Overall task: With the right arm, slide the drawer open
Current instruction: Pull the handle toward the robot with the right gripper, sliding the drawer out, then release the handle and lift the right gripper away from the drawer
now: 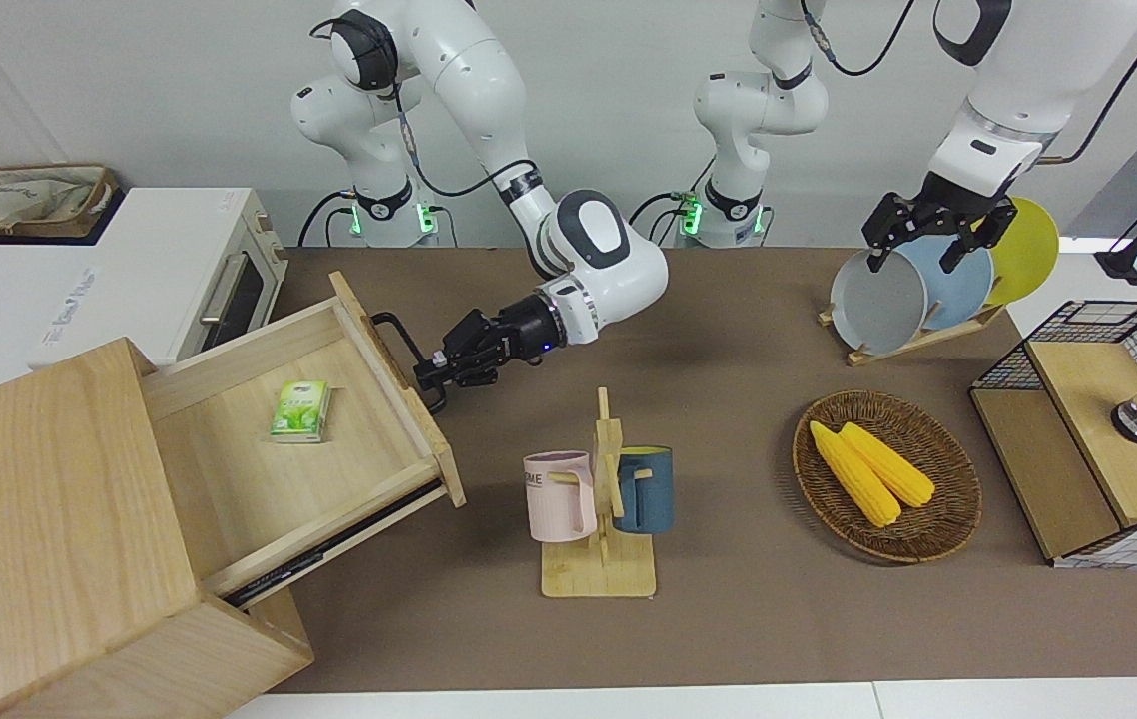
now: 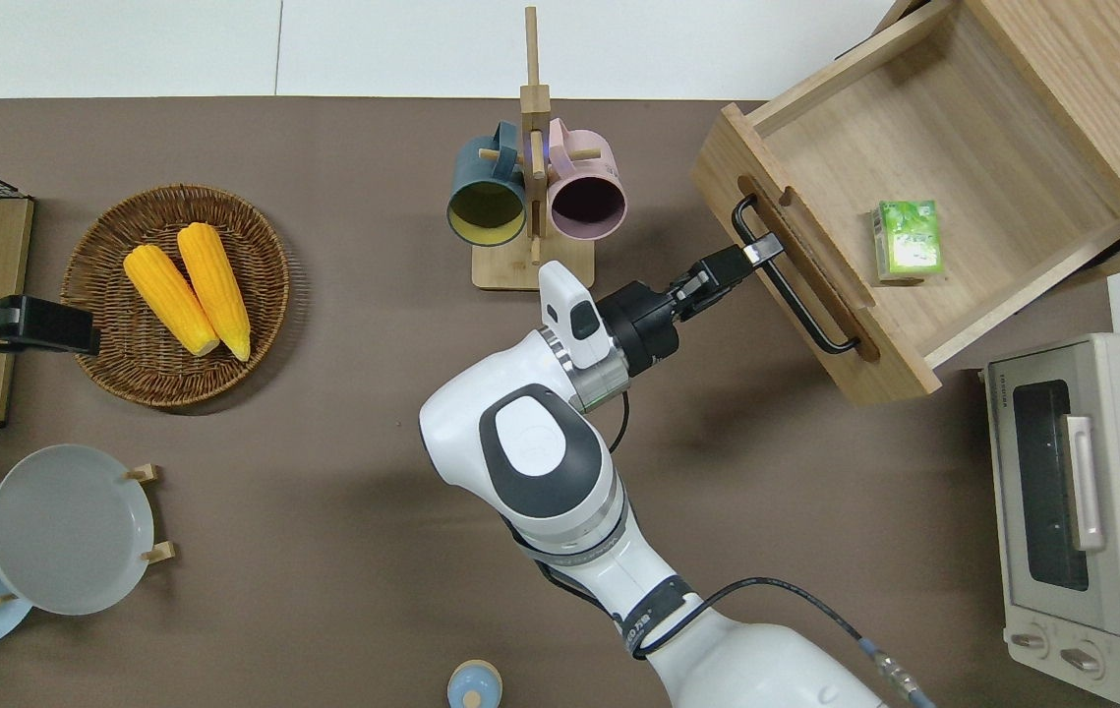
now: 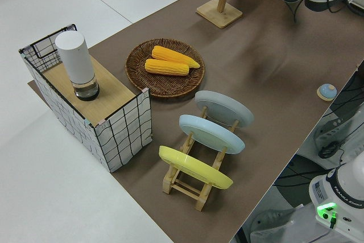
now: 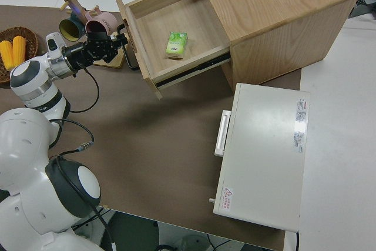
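Light-wood drawer [image 1: 298, 439] pulled open; right arm [image 1: 588, 255] outstretched.

1. The drawer [image 1: 298, 449] stands pulled far out of the big wooden box [image 1: 59, 539] at the right arm's end of the tabletop [image 1: 728, 619].
2. A small green packet [image 1: 300, 410] lies on the drawer floor.
3. The right tool [image 1: 428, 377] is at the black loop handle [image 1: 398, 340] on the drawer front, its fingers closed around the bar.
4. A wooden mug stand [image 1: 603, 519] with a pink mug [image 1: 560, 495] and a blue mug [image 1: 644, 488] is near the middle of the tabletop.
5. A wicker basket [image 1: 937, 529] holds two corn cobs [image 1: 872, 471].
6. The left arm is parked.
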